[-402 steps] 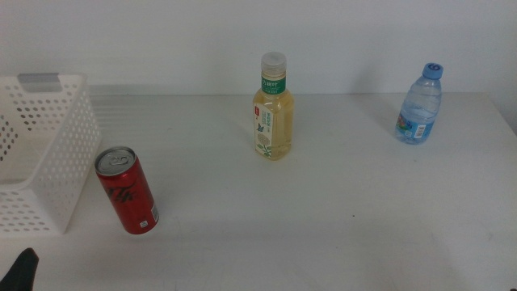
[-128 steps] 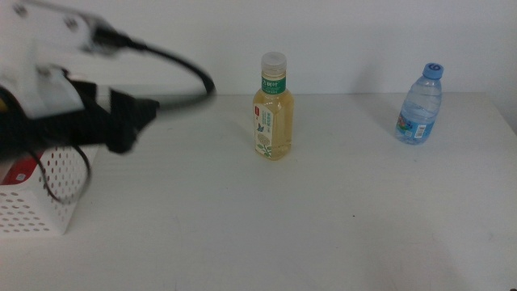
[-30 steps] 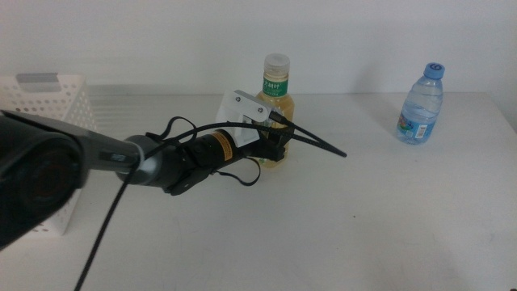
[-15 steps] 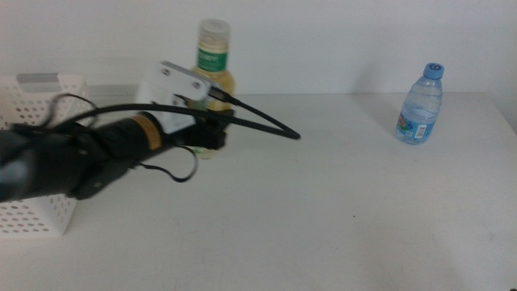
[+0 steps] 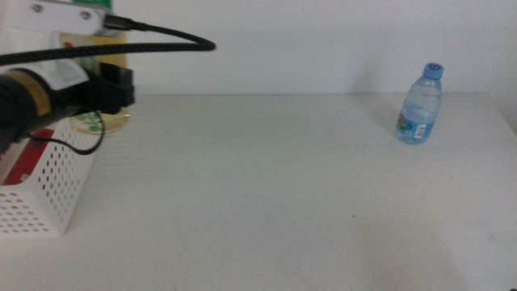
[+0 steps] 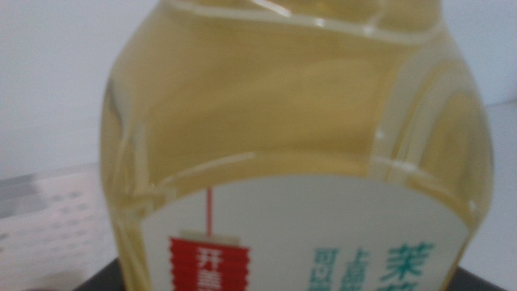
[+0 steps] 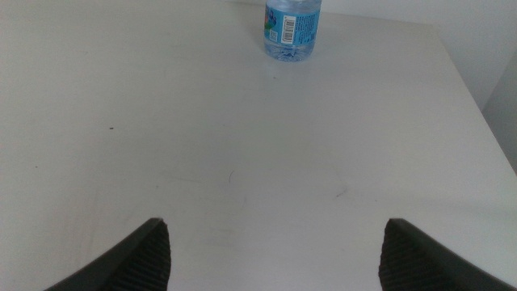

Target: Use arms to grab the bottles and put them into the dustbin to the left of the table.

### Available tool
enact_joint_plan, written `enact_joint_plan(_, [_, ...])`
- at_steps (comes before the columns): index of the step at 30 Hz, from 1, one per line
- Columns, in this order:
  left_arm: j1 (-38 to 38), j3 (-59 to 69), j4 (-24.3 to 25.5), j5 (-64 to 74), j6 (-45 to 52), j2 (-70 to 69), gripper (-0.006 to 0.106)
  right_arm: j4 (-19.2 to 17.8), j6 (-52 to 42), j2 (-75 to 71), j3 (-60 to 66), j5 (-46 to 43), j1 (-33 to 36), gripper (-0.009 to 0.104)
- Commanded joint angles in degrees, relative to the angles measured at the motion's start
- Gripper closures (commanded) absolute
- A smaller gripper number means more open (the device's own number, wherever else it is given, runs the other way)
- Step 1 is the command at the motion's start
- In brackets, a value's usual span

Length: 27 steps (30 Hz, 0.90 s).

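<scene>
With the tea bottle [image 6: 291, 162] filling the left wrist view, its yellow body and green-white label right up against the lens, the left gripper [image 5: 109, 93] is clamped on it and carrying it upright, long axis vertical. From the middle camera much of the yellow bottle shows behind the dark wrist, hanging over the near corner of the dustbin [image 5: 56, 182] at the table's left end. So the bottle sits directly in the jaws with the dustbin just below and slightly to the left: that drop line is what the release turns on. A patch of red shows through the dustbin's rim, most likely the soda can [image 5: 20, 166] lying inside.

Count it up: one tea bottle in the air, one red can in the dustbin, one water bottle [image 5: 420, 105] standing upright, well apart at the far right of the table [image 5: 266, 202]. The right gripper [image 7: 271, 246] waits low with its jaws spread wide, empty, facing that water bottle and plainly the nearer arm for it.
</scene>
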Motion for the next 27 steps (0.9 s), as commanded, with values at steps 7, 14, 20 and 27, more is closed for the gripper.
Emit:
enact_joint_plan(7, [2.7, -5.0, 0.7, 2.9, -0.9, -4.3, 0.083, -0.5, -0.7, -1.6, -1.6, -4.2, -0.3, 0.027])
enact_joint_plan(14, [2.7, -7.6, 1.2, 4.3, 3.2, -4.3, 0.085, -0.5, -0.7, -1.6, -1.6, -4.2, -0.3, 0.027])
enact_joint_plan(20, [2.7, -8.4, 1.6, 5.2, 3.4, -4.3, 0.104, -0.5, -0.7, -1.6, -1.6, -4.2, -0.3, 0.027])
enact_joint_plan(27, [4.8, -11.3, -7.8, 14.1, 8.0, -3.5, 0.105, -0.5, -0.7, -1.6, -1.6, -4.2, -0.3, 0.027])
